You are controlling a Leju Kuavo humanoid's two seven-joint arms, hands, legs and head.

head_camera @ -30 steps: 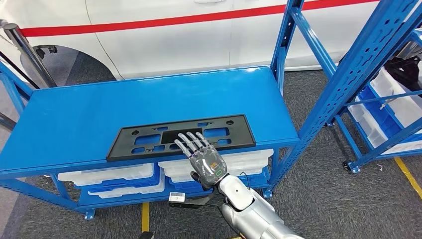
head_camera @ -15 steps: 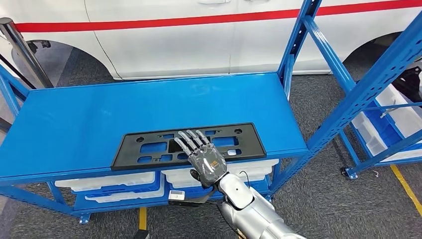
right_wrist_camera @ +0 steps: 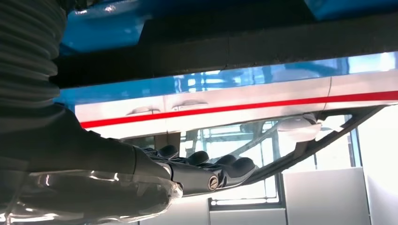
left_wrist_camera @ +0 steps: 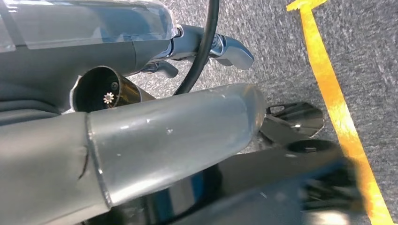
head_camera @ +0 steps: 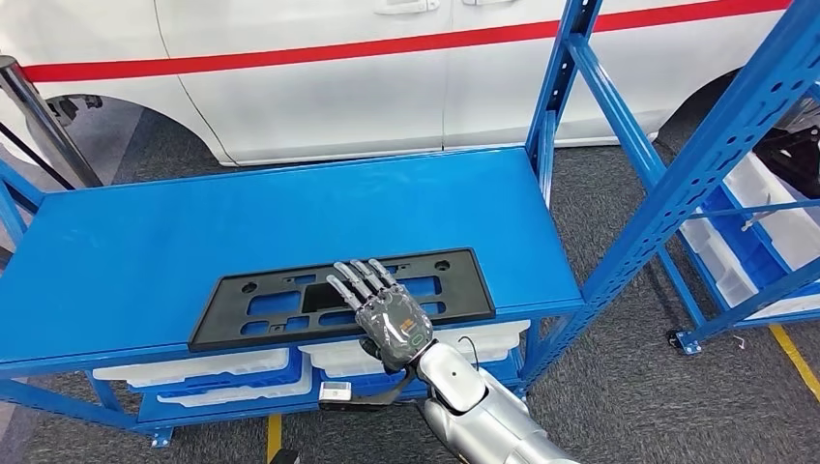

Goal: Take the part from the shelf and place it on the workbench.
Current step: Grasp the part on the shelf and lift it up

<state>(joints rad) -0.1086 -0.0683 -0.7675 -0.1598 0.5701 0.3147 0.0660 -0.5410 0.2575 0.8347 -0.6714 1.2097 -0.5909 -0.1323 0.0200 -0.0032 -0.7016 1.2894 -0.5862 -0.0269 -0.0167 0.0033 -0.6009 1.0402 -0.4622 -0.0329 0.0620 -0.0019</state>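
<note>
Black plastic part (head_camera: 343, 295) lies flat along the front edge of the blue bench (head_camera: 193, 232), nearer its right corner, with the right hand (head_camera: 382, 311) over its middle, fingers (head_camera: 353, 277) straight and spread, holding nothing; the left hand's state cannot be told.

One black part (head_camera: 343, 296), one blue workbench (head_camera: 193, 232), two hands (head_camera: 387, 314), several white bins (head_camera: 193, 365).
</note>
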